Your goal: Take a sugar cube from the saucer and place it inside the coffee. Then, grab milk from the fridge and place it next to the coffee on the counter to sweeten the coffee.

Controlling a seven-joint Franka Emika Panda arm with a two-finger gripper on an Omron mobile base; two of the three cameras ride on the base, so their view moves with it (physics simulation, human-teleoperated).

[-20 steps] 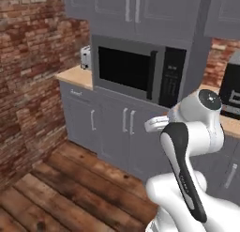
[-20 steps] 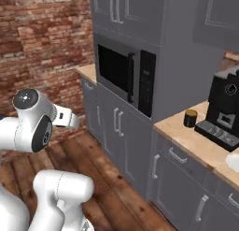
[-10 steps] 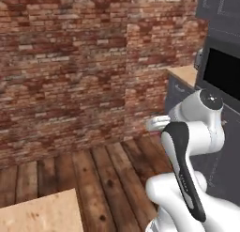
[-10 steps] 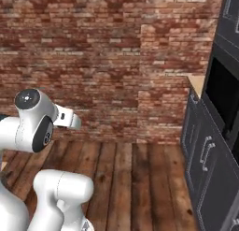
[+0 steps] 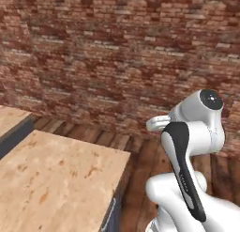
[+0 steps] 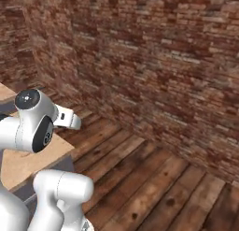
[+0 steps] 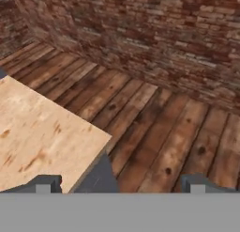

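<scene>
Fingertips come first: my two dark fingers rise at the bottom of the hand view, spread wide apart with nothing between them, so my gripper is empty. Just past the left finger lies a corner of the counter, light wood grain over a grey side, bare where I can see it; the same worktop shows low on the left in the left base view, below my folded arm. Ahead of and to the right of my fingers run the dark floor planks, and farthest off stands the brick wall. None of the sugar cube, saucer, coffee, milk or fridge is anywhere before my fingers, so I cannot say from here where they stand or how far the task has gone. As a judgement only: the cube would be tiny, light, hard and crumbly, best pinched gently on two opposite flat faces, since a firm squeeze could crush or flick it. The carton should be light with slightly yielding, smooth walls; I would take it across its broad sides below the gabled top.
</scene>
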